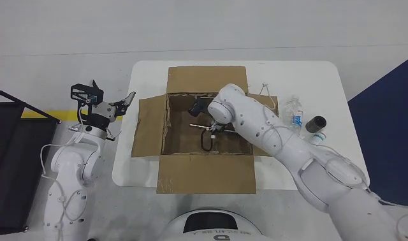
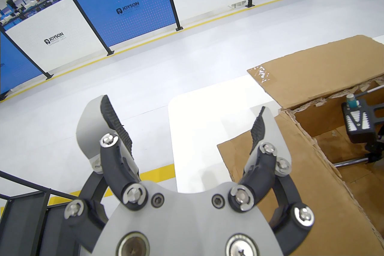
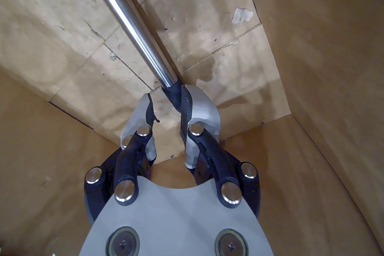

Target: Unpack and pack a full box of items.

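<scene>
The right gripper (image 3: 168,95) is down inside the box (image 3: 330,59), narrowly parted around the black end of the steel rod (image 3: 126,17). One pad (image 3: 186,107) touches it and the other stands clear. The rod's long axis runs crosswise along the box floor, with the walls close by. The left gripper (image 2: 183,107) is wide open and empty, outside the box. Bottles (image 1: 294,110) stand on the tabletop (image 1: 306,75).

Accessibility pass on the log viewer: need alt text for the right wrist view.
The right gripper, inside a cardboard box, has the black end of a steel rod in its narrow opening, against one finger and clear of the other. The rod slants away across the box's worn floor.
</scene>
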Available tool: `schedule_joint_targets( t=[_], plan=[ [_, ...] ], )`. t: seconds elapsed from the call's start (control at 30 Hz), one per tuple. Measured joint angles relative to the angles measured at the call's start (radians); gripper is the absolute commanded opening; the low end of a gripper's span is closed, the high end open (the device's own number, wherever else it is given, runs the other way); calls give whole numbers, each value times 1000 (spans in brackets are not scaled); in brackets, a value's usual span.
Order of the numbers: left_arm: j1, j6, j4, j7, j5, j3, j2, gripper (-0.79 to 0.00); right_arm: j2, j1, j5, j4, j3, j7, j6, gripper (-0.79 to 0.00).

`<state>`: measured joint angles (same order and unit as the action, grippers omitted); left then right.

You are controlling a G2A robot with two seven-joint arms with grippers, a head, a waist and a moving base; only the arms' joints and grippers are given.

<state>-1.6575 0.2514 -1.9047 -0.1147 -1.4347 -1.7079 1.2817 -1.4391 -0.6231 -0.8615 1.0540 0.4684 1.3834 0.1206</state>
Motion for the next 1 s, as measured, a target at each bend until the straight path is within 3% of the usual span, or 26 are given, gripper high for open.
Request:
schedule_joint_targets(
  t=[0.23, 0.3, 0.33, 0.37, 0.77, 1.0],
  plan=[
    [0, 0, 0, 0, 0, 0, 0, 0, -32, 23, 10, -69, -20, -5, 15, -566],
    [0, 0, 0, 0, 0, 0, 0, 0, -39, 28, 9, -85, -24, -6, 22, -662],
    [0, 0, 0, 0, 0, 0, 0, 0, -42, 30, 9, -91, -26, -5, 24, -767],
    [0, 0, 0, 0, 0, 0, 0, 0, -45, 32, 7, -97, -28, -4, 28, -785],
    [0, 0, 0, 0, 0, 0, 0, 0, -82, 53, -22, -91, -56, 60, 20, -785],
    [0, 0, 0, 0, 0, 0, 0, 0, -40, 11, -46, 83, 21, 94, -49, -785]
  ],
)
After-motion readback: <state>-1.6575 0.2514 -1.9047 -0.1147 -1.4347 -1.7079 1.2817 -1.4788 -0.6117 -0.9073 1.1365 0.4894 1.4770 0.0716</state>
